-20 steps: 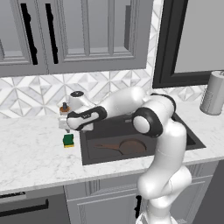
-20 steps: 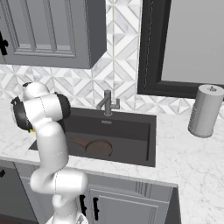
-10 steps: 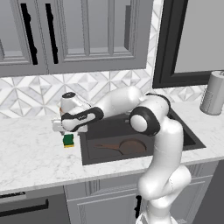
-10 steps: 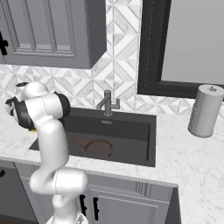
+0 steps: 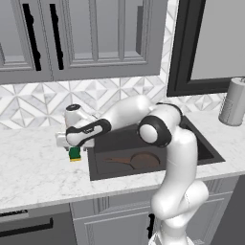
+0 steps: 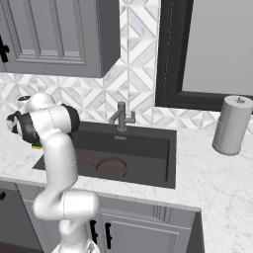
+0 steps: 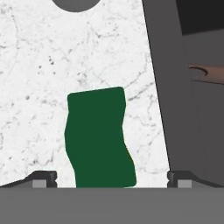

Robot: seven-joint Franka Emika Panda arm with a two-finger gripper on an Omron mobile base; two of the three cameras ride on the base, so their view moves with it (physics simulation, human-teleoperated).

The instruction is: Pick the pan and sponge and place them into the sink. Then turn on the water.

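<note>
- Gripper (image 7: pixel 112 177) hangs just over the green sponge (image 7: pixel 99 138), jaws spread wide to either side of it and grasping nothing.
- Sponge lies on the white marble counter (image 5: pixel 38 167), not yet lifted, just beside the sink's (image 5: pixel 203 146) left rim, at about nine o'clock from the basin.
- Pan (image 5: pixel 143 160) already rests on the sink floor, handle pointing to nine o'clock; that step looks done.
- Faucet (image 6: pixel 121 116) stands at twelve o'clock behind the basin, no stream running; water is left to turn on.
</note>
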